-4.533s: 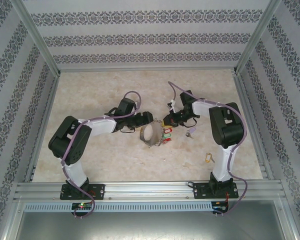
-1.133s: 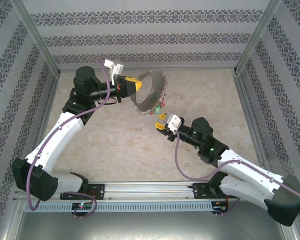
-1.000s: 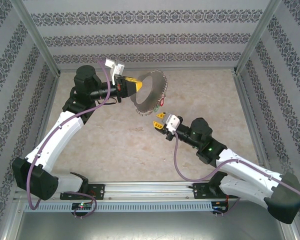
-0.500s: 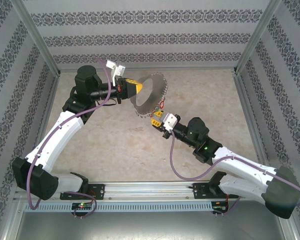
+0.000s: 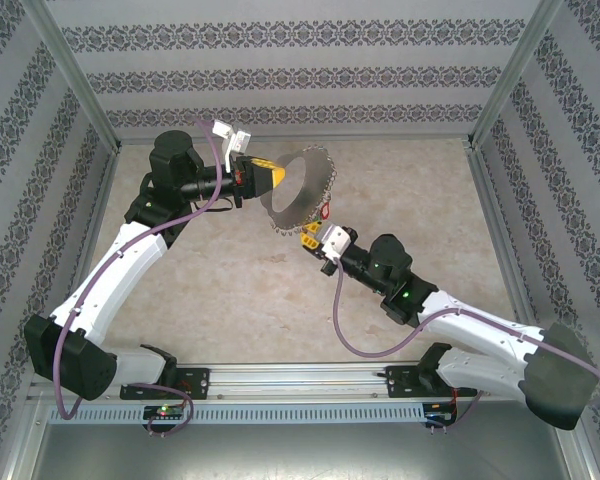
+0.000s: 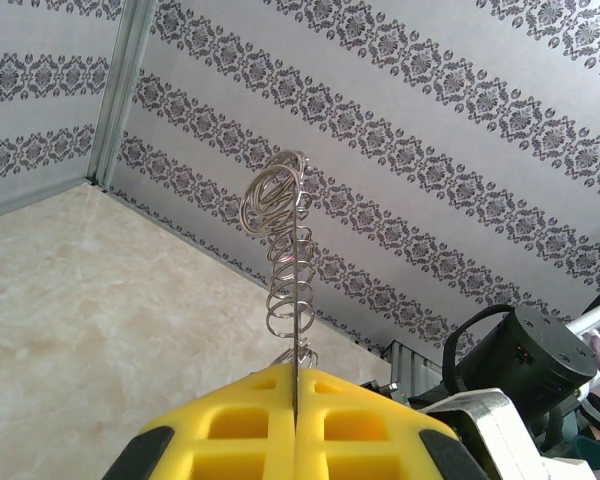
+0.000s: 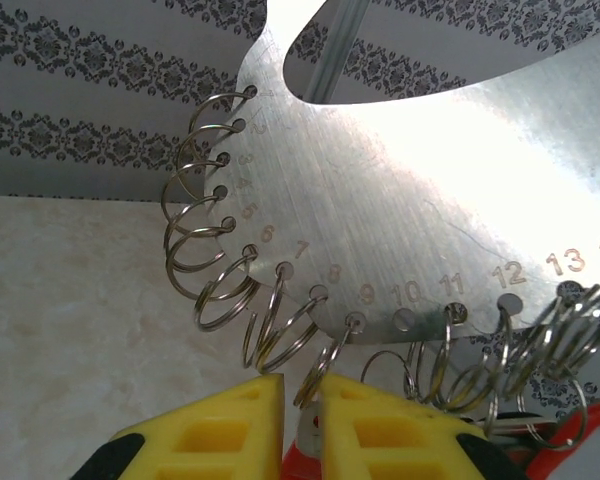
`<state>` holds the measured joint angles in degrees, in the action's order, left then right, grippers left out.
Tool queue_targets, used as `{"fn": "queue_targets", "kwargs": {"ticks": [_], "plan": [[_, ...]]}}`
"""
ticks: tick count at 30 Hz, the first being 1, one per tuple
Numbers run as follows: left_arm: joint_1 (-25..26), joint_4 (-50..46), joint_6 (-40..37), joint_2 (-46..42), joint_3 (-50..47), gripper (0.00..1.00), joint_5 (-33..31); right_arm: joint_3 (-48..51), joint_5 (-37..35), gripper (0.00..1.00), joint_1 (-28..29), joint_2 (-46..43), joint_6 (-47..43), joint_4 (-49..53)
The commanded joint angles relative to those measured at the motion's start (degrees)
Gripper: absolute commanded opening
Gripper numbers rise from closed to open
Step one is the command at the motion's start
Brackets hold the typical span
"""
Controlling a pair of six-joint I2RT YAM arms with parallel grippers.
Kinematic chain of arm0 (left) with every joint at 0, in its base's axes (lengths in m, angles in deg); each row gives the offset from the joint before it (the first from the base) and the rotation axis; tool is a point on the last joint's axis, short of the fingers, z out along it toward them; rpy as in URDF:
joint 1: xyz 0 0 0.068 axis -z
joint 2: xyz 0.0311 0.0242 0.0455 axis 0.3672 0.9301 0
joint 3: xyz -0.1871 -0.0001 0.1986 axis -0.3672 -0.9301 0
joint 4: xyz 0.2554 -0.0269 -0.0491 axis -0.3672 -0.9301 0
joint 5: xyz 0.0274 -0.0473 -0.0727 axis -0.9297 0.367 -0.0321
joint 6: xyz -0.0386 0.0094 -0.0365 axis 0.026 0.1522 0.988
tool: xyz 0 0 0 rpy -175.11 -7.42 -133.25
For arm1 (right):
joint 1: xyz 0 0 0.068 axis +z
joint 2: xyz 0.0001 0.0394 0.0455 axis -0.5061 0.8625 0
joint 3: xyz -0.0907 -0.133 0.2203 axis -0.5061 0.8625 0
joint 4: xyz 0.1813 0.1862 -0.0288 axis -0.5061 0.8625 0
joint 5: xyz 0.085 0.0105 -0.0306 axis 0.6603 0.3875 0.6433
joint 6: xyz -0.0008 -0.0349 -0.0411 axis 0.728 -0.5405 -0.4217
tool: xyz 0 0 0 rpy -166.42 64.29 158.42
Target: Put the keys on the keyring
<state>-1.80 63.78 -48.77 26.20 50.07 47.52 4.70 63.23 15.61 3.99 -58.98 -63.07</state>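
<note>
Since half a second before, the right hand [image 5: 311, 238] had moved a little up and left, and its tips were now just under the lower rim of the keyring [image 5: 283, 220]. The left hand [image 5: 265, 172] had not moved. It was clenched on the edge of the keyring and held it high above the table [image 5: 230, 290].

In the right wrist view the yellow fingers [image 7: 230, 420] stood close together with a thin gap between them. One small ring [image 7: 325, 372], hanging from the rim, dipped into this gap. I could not tell whether the fingers pinched it or were only near it. A red tag [image 5: 325, 212] hung at the rim just beside the right hand.

To do this step well, I think the left hand should keep the keyring still, and the right hand should come slowly and straight to one small ring only. The rings are crowded, so a wrong neighbour is easy to catch.

The keyring was round, so it had no real long axis. It stood nearly upright on its edge. In the left wrist view it rose as a thin line from between the left fingers [image 6: 230, 420], and its flat face was turned to the right hand.
</note>
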Motion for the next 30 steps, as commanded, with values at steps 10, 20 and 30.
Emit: {"fn": "queue_targets", "kwargs": {"ticks": [10, 20, 30], "plan": [[-0.6, 2.7, 1.5, -0.5, 1.5, 0.01, 0.8, -1.3, -4.7, 0.15, 1.2, 0.7, -0.6, -4.9], [-0.6, 4.0, 2.6, -0.8, 0.4, 0.02, -1.3, -0.7, -5.1, 0.02, 1.2, 0.7, -0.5, -4.4], [-0.6, 6.7, 5.6, -2.6, -4.8, 0.08, -7.7, -1.5, -5.9, 0.00, 0.4, 0.6, 0.6, 0.6]]}}
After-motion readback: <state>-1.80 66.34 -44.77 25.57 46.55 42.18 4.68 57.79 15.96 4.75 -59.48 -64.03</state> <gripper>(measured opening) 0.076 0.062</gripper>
